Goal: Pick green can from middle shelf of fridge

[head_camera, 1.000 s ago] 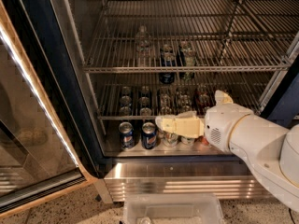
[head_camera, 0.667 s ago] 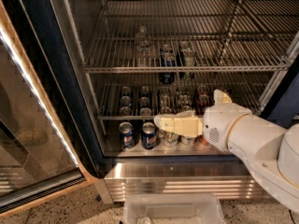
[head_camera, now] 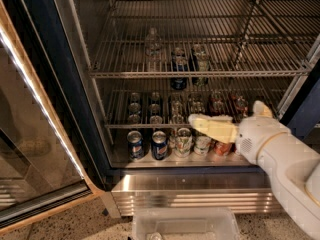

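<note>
The fridge [head_camera: 60, 104] stands open. The green can [head_camera: 202, 63] stands on the middle shelf [head_camera: 125, 74], right of a dark blue can [head_camera: 178, 73] and a clear bottle [head_camera: 153, 45]. My gripper [head_camera: 196, 120] points left at the front bar of the rack below, lower than the green can and apart from it. It is in front of several cans on the fridge floor [head_camera: 130, 126]. It holds nothing that I can see.
On the fridge floor stand two blue cans [head_camera: 147, 145], a white printed can [head_camera: 183, 142] and others behind my arm. The glass door [head_camera: 30, 149] is swung open at the left. A clear plastic bin [head_camera: 185, 225] sits below the ribbed steel base [head_camera: 190, 196].
My gripper and arm have moved to the right and a little upward, from the fridge floor cans toward the lower rack's front bar. The cans have not moved.
</note>
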{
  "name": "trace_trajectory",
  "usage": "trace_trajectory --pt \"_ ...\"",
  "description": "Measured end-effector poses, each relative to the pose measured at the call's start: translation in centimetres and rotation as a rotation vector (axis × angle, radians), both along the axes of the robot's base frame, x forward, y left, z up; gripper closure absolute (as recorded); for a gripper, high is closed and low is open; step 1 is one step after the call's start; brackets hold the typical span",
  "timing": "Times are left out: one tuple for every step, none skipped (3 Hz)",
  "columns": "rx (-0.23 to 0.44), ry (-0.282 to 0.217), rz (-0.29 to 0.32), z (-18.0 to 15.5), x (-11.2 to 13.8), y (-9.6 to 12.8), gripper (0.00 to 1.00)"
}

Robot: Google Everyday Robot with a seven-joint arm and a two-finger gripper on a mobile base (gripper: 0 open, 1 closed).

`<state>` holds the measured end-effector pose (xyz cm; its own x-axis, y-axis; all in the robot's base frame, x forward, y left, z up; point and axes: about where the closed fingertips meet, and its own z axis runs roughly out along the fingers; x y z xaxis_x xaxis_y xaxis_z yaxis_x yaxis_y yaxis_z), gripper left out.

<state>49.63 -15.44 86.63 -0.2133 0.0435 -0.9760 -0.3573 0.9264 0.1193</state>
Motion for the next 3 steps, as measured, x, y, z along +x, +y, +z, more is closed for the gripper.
trace_trajectory --pt "-0.057 -0.054 -0.126 -1.1 -0.3 -4.8 0.00" --pt "-0.015 -0.103 -0.101 -2.1 0.5 -3.0 0.00" --pt "0.048 -0.104 -0.099 -3.4 0.7 -3.6 0.00"
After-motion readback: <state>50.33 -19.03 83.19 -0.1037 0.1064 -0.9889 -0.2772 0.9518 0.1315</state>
